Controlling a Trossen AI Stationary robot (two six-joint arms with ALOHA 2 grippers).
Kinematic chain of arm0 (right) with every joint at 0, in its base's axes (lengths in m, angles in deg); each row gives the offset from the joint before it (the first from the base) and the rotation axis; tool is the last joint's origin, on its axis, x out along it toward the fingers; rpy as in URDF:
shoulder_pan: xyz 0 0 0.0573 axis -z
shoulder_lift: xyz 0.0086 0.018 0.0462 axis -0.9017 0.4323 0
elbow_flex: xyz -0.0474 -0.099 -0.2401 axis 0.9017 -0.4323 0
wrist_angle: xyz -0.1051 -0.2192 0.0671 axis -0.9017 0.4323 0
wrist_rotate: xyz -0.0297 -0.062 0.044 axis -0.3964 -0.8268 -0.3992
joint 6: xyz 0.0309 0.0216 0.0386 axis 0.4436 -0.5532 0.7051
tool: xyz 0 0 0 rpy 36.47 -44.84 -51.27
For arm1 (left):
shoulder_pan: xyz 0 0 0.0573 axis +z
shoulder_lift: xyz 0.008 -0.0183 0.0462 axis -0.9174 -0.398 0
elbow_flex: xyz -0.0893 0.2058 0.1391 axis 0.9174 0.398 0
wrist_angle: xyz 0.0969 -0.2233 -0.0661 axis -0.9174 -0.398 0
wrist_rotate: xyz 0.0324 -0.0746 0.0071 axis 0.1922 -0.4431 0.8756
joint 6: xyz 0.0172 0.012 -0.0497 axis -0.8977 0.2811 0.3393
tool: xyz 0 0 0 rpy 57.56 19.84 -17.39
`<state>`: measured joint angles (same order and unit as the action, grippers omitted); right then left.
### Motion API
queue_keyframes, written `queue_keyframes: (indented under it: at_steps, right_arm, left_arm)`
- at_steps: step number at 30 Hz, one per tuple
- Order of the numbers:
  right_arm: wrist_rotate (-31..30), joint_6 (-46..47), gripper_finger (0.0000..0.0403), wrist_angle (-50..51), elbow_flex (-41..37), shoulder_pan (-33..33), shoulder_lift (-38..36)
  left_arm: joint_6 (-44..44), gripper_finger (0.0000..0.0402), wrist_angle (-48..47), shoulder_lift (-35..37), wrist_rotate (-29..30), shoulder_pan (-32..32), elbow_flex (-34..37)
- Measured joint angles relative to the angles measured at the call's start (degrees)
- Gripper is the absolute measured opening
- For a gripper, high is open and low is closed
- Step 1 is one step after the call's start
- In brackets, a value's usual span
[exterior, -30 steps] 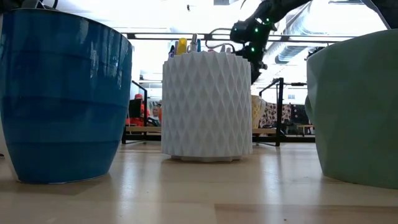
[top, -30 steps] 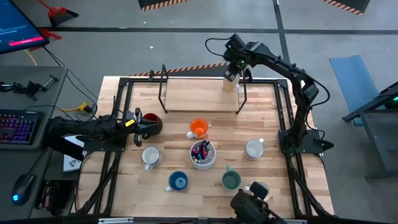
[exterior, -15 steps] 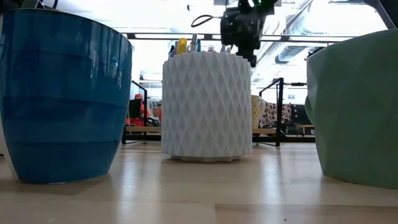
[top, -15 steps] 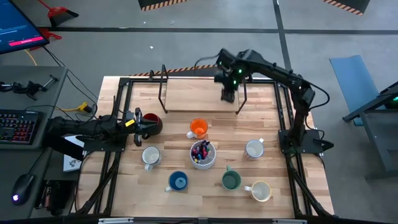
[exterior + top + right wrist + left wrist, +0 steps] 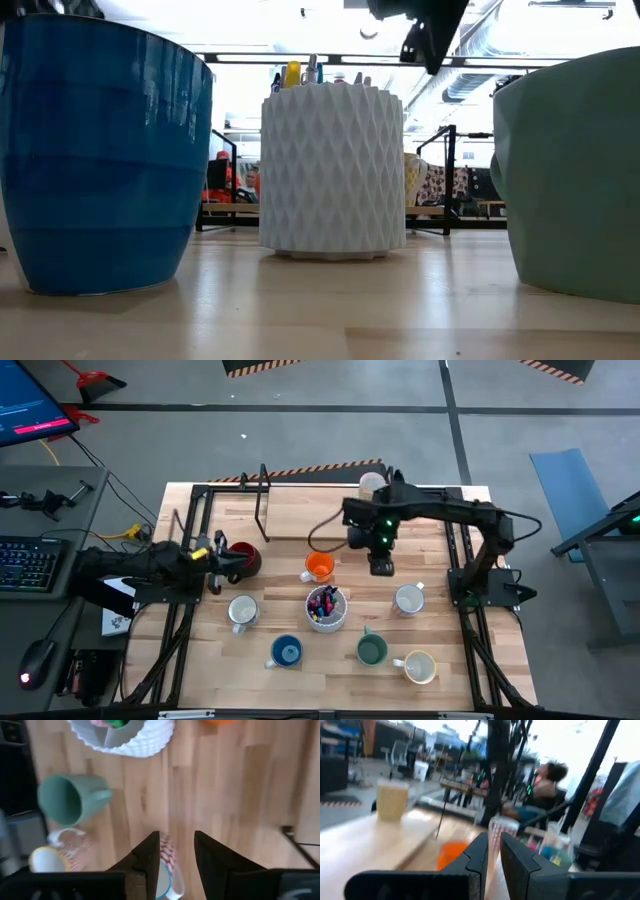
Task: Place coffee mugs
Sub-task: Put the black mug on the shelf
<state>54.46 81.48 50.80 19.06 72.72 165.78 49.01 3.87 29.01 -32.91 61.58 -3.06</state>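
On the wooden table (image 5: 440, 550), high view, 8 mugs and 1 pen cup:

1. Dark red mug (image 5: 243, 559): left side of the table, below the left gripper (image 5: 216, 552), which is up in the air clear of it. That claw is clenched, not holding the mug.
2. Orange mug (image 5: 319, 566): centre, just behind the pen cup (image 5: 326, 607).
3. White mug (image 5: 241, 610): left of the pen cup, handle toward the near edge.
4. Blue mug (image 5: 286, 651): near edge, left of centre.
5. Green mug (image 5: 371, 649): near edge, right of the blue one.
6. Cream mug with a yellow inside (image 5: 418, 666): just beside the green mug, nearest the front right corner.
7. White mug with red stripes (image 5: 408, 599): right of the pen cup.
8. Pale mug (image 5: 371, 484): upright at the far edge of the raised board (image 5: 300, 510), apart from the rest.

Right gripper (image 5: 381, 565): above the table between the orange mug and the striped mug, claw released, nothing in it.
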Motion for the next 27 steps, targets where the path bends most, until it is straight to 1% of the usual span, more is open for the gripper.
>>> queue_keyframes:
  at_steps: [1,3,5,8,12,15,17,20,23,27]
  right_arm:
    - [-2.1,0.7,0.0101,-1.2,-1.2,-1.0,-1.4]
    - [-5.4,2.9,0.0101,-4.8,-4.4,-2.7,-4.4]
    - [-7.7,5.1,0.0100,-9.6,-8.7,-3.7,-8.0]
    - [-10.7,8.4,0.0100,-18.0,-17.3,-4.4,-13.8]
    - [-11.3,13.4,0.0100,-27.7,-29.4,-4.4,-21.8]
    - [-11.3,17.8,0.0100,-33.1,-37.6,-4.4,-26.9]
    - [-11.2,21.2,0.0100,-36.0,-42.1,-4.7,-29.7]
    - [-11.1,24.4,0.0100,-39.0,-47.6,-5.6,-32.8]
    - [-11.1,26.4,0.0100,-41.8,-51.7,-6.8,-35.0]
    - [-11.0,27.5,0.0100,-45.5,-55.3,-8.4,-36.2]
  left_arm:
    - [-0.9,0.0039,-1.0,-0.3,0.4,0.0,-1.9]
    - [-2.8,0.0039,-5.9,-1.3,1.4,0.1,-6.7]
    - [-2.9,0.0039,-13.5,-3.5,3.2,0.1,-12.0]
    - [-0.1,0.0039,-25.8,-8.7,5.3,0.1,-20.2]
    - [1.0,0.0039,-38.7,-17.6,6.2,0.1,-30.1]
    - [0.5,0.0042,-47.8,-24.4,6.4,0.1,-35.9]
    - [0.5,0.0048,-53.5,-28.5,6.6,0.2,-38.5]
    - [0.0,0.0064,-58.4,-33.7,8.3,1.2,-39.8]
    - [-2.6,0.0081,-60.6,-38.4,9.7,3.3,-39.7]
    - [-2.5,0.0099,-60.7,-43.2,11.8,7.2,-39.7]
